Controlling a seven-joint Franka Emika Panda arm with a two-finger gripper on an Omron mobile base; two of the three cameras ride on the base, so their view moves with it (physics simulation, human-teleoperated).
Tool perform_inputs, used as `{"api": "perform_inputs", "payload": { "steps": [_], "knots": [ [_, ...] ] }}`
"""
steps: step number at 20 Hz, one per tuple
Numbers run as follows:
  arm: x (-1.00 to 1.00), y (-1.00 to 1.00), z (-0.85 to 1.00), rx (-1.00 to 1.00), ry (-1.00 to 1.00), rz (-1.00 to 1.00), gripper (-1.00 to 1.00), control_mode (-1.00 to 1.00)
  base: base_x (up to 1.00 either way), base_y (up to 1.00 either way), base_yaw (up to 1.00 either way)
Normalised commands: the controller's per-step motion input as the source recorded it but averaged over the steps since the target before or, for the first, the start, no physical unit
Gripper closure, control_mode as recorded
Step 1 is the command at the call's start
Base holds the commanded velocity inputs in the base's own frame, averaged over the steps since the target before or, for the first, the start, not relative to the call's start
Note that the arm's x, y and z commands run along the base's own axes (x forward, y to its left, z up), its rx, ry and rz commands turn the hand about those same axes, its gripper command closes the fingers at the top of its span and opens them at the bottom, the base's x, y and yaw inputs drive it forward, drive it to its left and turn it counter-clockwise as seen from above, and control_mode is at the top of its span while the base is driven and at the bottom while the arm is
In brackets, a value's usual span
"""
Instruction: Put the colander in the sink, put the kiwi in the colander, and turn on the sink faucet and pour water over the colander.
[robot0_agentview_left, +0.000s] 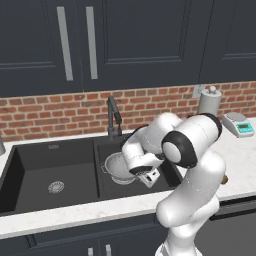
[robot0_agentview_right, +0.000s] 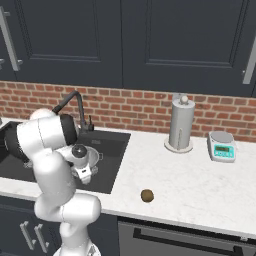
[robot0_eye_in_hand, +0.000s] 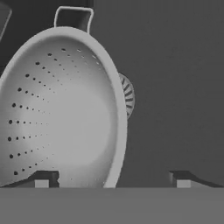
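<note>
Resting in the narrower right basin of the sink (robot0_agentview_left: 30, 165), the colander (robot0_agentview_left: 117, 167) is seen from the left base view just below the sink faucet (robot0_agentview_left: 114, 117), with the gripper (robot0_agentview_left: 148, 177) held low at its right rim; whether rim and fingers touch cannot be told from this view. A set of scales (robot0_agentview_left: 238, 125) and a paper-towel holder (robot0_agentview_left: 209, 100) are seen on the bench (robot0_agentview_left: 240, 165) behind the arm. From the right base view, the kiwi (robot0_agentview_right: 147, 195) is found lying alone on the bench (robot0_agentview_right: 200, 185), well apart from the sink (robot0_agentview_right: 112, 160) and near the front edge, while the colander (robot0_agentview_right: 91, 156) is partly hidden behind the arm. In the hand view, the colander (robot0_eye_in_hand: 61, 109) is shown tilted across the left of the picture with one loop handle at the top, a silver drain (robot0_eye_in_hand: 127, 96) peeking from behind it; the fingertips (robot0_eye_in_hand: 41, 180) are spread wide, the left one in front of the bowl's lower edge, and nothing is clamped between them. The colander is judged to be stiff, light and smooth-walled, best taken by the thin rim or a loop handle. The kiwi is judged small, firm but bruisable and apt to roll, so it is best pinched gently across its short axis from above.
</note>
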Motion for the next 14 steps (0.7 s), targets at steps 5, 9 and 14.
{"api": "perform_inputs", "payload": {
  "steps": [5,9,14],
  "knots": [
    [-0.27,-0.14,1.00,0.00,0.00,0.11,-1.00,-1.00,0.00,0.00,0.00],
    [-0.28,-0.36,1.00,0.00,0.01,0.09,-1.00,-1.00,0.00,0.00,0.00],
    [-0.02,-0.43,1.00,0.00,0.11,0.07,-1.00,-1.00,0.00,0.00,0.00]
  ]
}}
